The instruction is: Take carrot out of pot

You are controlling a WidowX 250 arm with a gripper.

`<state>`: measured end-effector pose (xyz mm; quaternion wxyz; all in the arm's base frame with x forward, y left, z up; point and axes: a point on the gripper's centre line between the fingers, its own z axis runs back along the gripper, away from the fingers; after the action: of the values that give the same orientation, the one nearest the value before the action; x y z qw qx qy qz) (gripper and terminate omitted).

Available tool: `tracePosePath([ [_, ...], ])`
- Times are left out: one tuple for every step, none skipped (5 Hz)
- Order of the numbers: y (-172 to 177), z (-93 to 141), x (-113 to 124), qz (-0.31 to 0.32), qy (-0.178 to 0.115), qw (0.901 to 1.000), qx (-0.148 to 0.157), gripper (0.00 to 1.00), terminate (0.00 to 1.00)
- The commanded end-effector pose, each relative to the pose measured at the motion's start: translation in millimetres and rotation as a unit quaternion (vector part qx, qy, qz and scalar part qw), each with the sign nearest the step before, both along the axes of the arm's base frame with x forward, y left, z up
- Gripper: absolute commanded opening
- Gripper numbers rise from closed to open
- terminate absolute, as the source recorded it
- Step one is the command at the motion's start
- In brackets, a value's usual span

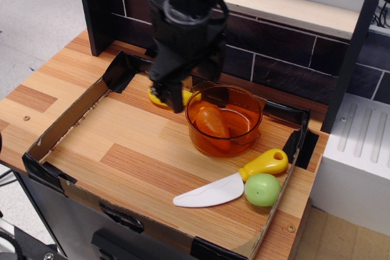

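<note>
Hovering my gripper (186,92) just above the left rim of the pot (244,141), I am seeing its fingers apart, clasping nothing. I am watching the carrot (213,123) lying tilted inside the pot, toward its left side. I am noting the yellow toy (159,97) sitting partly hidden behind one finger, just beside the pot. Nearer me, I am seeing the toy knife (228,181) lying flat, its yellow handle touching the green fruit (262,189), inside the cardboard tray (61,178).
</note>
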<state>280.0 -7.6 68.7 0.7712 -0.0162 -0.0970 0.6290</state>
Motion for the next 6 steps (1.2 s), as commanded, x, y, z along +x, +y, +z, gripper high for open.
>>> tracePosePath([
  [-20, -5, 24, 0.034, -0.004, 0.9989, -0.031, 1.0, 0.0],
  [-25, -12, 26, 0.044, 0.01, 0.9983, -0.037, 1.0, 0.0],
  [-28, -20, 29, 0.048, 0.018, 0.9984, -0.024, 1.0, 0.0],
  [-28, -26, 27, 0.048, 0.024, 0.9984, -0.019, 1.0, 0.0],
  [-27, -33, 25, 0.044, 0.018, 0.9989, -0.006, 1.0, 0.0],
  [-27, -42, 24, 0.042, 0.02, 0.9989, 0.002, 1.0, 0.0],
])
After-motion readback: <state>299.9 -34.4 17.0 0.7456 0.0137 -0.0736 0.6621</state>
